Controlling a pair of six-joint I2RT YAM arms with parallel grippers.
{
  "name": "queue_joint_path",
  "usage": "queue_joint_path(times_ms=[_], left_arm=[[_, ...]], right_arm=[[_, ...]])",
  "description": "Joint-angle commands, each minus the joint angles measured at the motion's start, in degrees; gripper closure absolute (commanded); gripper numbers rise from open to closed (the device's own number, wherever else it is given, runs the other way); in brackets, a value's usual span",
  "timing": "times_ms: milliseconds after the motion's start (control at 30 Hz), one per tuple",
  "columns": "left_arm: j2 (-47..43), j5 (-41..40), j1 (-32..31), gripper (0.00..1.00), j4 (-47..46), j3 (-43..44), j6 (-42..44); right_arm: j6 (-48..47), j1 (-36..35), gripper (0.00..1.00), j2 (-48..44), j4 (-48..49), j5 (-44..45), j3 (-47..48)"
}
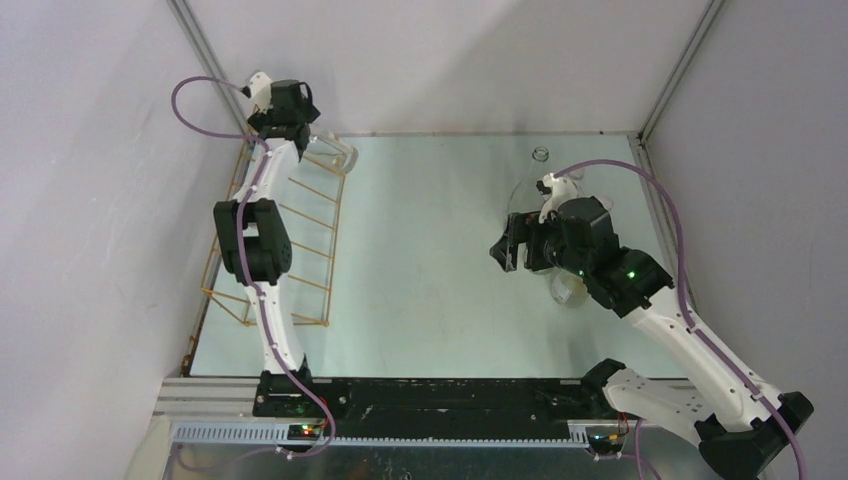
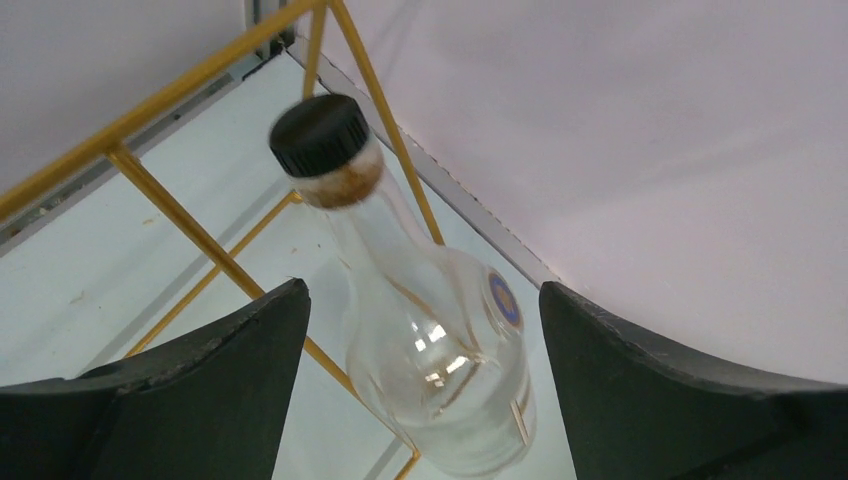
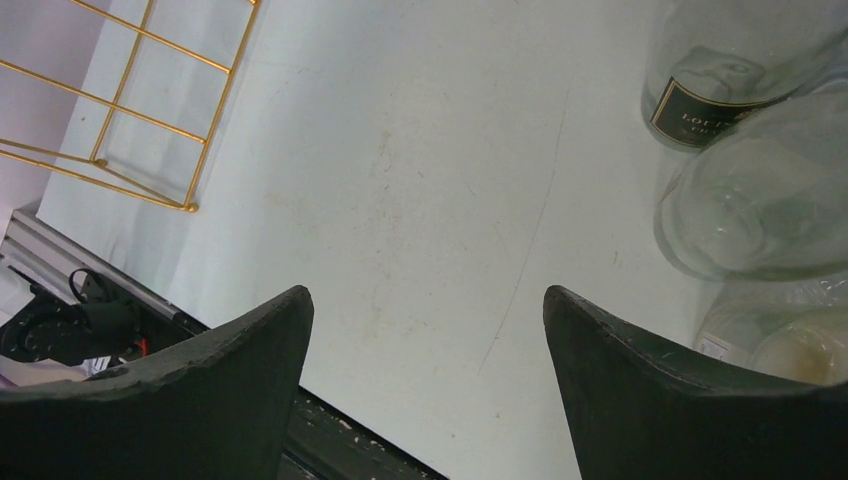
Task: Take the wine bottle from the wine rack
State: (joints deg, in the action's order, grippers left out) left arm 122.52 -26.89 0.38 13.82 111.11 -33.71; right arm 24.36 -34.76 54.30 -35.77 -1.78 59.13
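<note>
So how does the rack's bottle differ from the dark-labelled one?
The rack bottle has a round blue sticker; the dark-labelled bottle, gold lettering. The rack bottle lies tilted on the wine rack, straddled by the left hand; the dark-labelled bottle sits off it, near the right hand. Both are clear glass.

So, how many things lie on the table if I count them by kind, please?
Wine rack: 1
Bottle on the rack: 1
Bottles off the rack: 3, namely the labelled bottle, the round clear bottle and the cut-off bottle at the edge of the right wrist view
Total: 5
</note>
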Motion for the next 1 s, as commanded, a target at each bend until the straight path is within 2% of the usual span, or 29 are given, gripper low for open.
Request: queue_joint_path(times_ms=[0,600,833,967], left_arm=[[1.8,-2.2,2.4,0.09,-1.9,3.6,-2.0],[6.1,-6.4,4.3,0.16,-5.4,7.6,1.3],[7.6,-5.7,4.8,0.29,-6.5,7.6,0.4],[7.8,-5.3,4.8,0.39,-7.1,6.8,1.2]], right_arm=[[-1.3,1.0,0.12,1.0,2.7,-1.3,0.1],[-3.3,2.9,0.12,3.5,5.0,-4.8,-1.8],[-3.0,4.8,0.13,4.8,6.1,-10.1,-1.7],[-2.0,4.9,0.14,4.6,6.1,-9.3,-1.8]])
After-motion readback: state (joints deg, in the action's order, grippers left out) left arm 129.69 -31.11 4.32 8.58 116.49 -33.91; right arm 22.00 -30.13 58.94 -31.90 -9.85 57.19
